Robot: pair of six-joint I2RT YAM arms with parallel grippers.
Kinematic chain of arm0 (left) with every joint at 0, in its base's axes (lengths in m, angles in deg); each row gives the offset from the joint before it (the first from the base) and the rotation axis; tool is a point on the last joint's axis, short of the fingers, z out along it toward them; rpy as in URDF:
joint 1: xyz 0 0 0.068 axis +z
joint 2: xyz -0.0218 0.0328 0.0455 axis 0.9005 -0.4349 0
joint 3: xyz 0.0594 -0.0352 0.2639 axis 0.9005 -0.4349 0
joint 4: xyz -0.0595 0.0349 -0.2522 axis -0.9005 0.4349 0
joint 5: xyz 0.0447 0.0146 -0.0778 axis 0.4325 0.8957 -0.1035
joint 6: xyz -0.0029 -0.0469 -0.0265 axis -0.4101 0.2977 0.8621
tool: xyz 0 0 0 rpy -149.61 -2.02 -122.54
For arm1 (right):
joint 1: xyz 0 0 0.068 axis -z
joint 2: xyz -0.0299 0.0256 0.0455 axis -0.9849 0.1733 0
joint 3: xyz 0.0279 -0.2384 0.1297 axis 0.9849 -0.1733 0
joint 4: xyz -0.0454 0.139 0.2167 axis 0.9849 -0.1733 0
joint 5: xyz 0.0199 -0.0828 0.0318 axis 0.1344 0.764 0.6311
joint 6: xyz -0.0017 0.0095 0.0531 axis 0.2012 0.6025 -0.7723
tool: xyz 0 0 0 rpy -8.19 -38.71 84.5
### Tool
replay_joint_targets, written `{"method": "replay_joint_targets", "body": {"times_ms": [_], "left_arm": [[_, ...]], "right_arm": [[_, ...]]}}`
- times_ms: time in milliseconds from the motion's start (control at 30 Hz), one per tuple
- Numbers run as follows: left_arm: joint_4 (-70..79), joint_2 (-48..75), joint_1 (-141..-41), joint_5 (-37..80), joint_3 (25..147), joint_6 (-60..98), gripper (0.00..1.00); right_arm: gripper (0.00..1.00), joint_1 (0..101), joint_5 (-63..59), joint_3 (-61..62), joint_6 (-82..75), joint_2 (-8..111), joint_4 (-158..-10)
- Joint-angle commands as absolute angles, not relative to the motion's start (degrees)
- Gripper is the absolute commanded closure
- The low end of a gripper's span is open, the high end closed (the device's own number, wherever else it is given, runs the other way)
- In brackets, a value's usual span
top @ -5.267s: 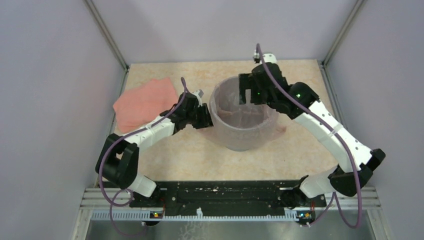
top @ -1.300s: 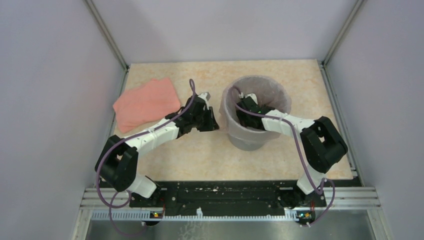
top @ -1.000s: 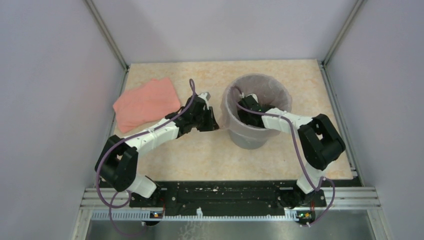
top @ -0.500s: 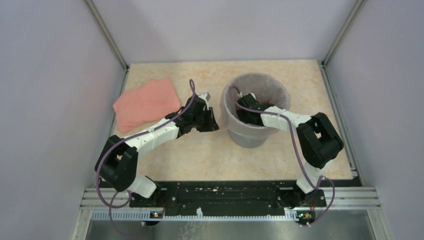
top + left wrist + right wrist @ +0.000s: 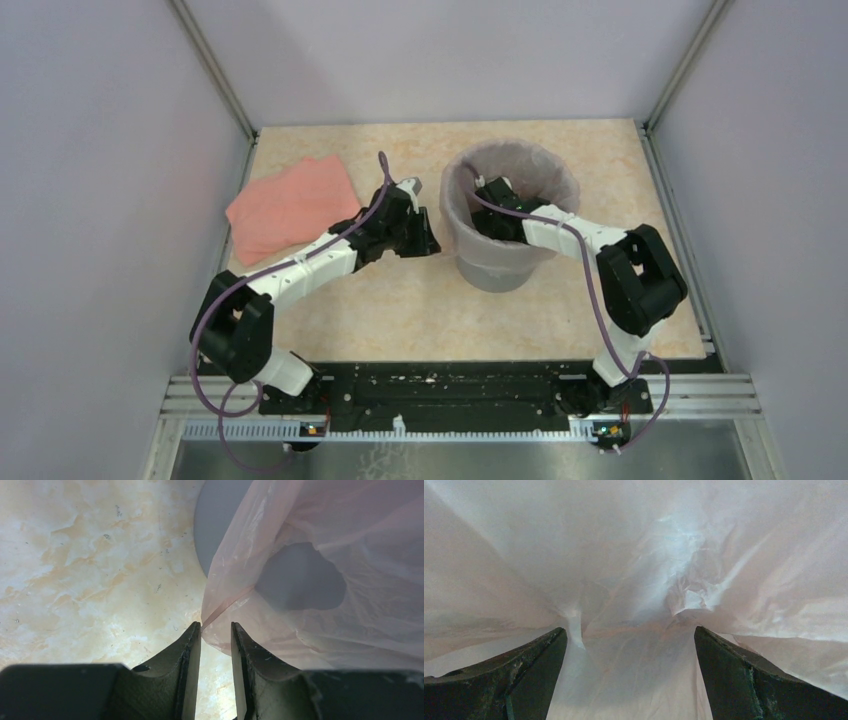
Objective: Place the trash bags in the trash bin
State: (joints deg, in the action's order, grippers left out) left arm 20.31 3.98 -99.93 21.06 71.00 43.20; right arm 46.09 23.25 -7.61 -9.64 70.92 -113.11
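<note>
Trash bag: pale pink film lining the trash bin, its edge turned out over the rim and hanging down the outer wall.
Trash bin position: upright on the table, right of centre, between the two arms.
Right gripper: reached down inside the bin, jaws spread wide. Crinkled film fills the space ahead of and between the fingers; nothing is pinched.
Left gripper: low at the bin's left side, outside the wall, jaws a narrow slit apart. A hanging corner of the bag meets the fingertips, touching the left one; table shows through the gap, so the film is not clamped.
In the way: the draped film hides most of the grey wall in the left wrist view.
Other things: a folded pink sheet lies flat at the table's far left, well apart from the bin.
</note>
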Motion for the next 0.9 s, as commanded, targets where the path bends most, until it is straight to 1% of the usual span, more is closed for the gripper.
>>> {"method": "replay_joint_targets", "body": {"times_ms": [0,133,433,867], "left_arm": [[18.90,5.08,-99.79,20.21,73.09,42.34,0.65],[19.70,5.53,-99.78,21.39,73.00,41.78,0.64],[21.91,8.36,-99.73,24.79,72.79,39.44,0.59],[21.41,9.62,-99.80,23.88,73.52,37.29,0.57]], "right_arm": [[0.02,46.27,22.18,-4.78,-10.19,70.00,-114.68],[0.04,46.25,21.89,-4.93,-10.87,69.53,-115.06],[0.06,46.95,19.42,-3.92,-11.51,69.28,-116.31],[0.09,47.46,17.13,-0.06,-12.66,70.48,-120.60]]}}
